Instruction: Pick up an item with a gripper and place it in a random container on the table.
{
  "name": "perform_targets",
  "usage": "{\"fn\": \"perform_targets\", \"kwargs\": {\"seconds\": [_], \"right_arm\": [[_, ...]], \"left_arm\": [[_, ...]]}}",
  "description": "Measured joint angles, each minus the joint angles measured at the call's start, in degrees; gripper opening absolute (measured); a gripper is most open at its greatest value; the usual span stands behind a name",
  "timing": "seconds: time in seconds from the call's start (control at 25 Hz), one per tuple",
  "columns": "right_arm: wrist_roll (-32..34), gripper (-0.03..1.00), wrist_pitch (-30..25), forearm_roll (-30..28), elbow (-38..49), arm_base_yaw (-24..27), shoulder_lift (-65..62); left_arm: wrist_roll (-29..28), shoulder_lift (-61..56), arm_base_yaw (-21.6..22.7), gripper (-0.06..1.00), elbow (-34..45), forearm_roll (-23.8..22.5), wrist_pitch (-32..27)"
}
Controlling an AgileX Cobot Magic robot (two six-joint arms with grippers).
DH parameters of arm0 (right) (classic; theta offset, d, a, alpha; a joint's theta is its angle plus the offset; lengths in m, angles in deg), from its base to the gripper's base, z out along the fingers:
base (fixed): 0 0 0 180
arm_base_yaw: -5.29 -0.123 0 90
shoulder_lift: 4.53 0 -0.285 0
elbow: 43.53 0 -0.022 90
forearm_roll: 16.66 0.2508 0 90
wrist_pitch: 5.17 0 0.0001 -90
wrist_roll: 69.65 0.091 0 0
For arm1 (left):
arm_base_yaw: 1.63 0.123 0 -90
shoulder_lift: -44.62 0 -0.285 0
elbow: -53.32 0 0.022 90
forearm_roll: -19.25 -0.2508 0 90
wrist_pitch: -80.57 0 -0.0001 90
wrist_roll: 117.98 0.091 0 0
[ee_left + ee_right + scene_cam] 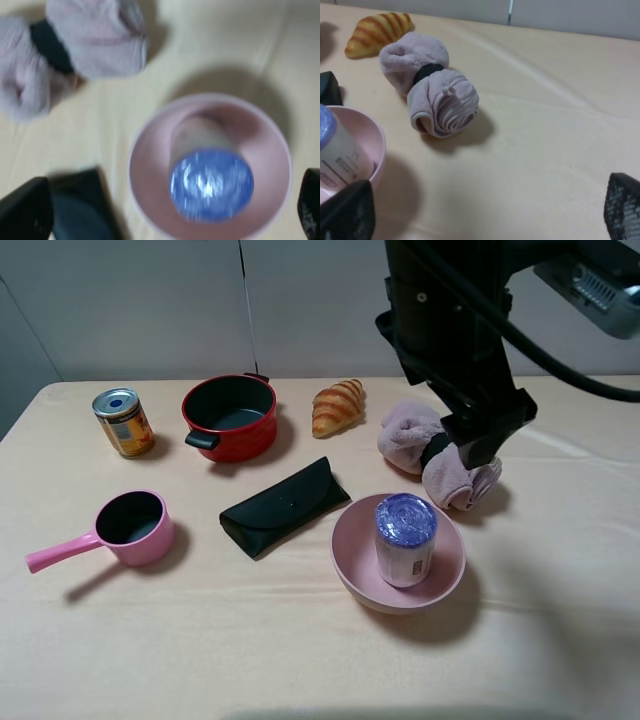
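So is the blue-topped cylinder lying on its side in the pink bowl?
No, the cylinder stands upright inside the pink bowl, blue top facing up.

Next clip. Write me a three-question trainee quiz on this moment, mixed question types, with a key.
1. True or false: the white cylinder stands upright in the pink bowl.
2. Which lies closest to the bowl? A) tin can B) black case C) croissant
3. Fill in: the left gripper above the bowl is ____.

Key: 1 true; 2 B; 3 open, holding nothing.
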Motion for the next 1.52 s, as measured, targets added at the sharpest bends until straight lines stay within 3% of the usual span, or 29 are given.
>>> {"fn": "perform_targets", "kwargs": {"seconds": [0.48,0.92,1.32,1.52], "right_arm": [[0.0,0.69,0.0,0.0,0.0,0.0,0.0],[0.0,0.69,0.0,0.0,0.0,0.0,0.0],[0.0,0.69,0.0,0.0,0.0,0.0,0.0],[0.0,0.69,0.0,0.0,0.0,0.0,0.0]], "left_arm": [[-12.3,-23.4,0.0,0.99,27.3,-7.0,0.0],[-13.8,-39.0,0.4,0.99,46.1,-8.1,0.1],[-14.0,-47.3,6.6,0.99,60.9,-0.7,0.2],[-14.0,-53.1,13.8,0.99,68.5,4.1,0.2]]}}
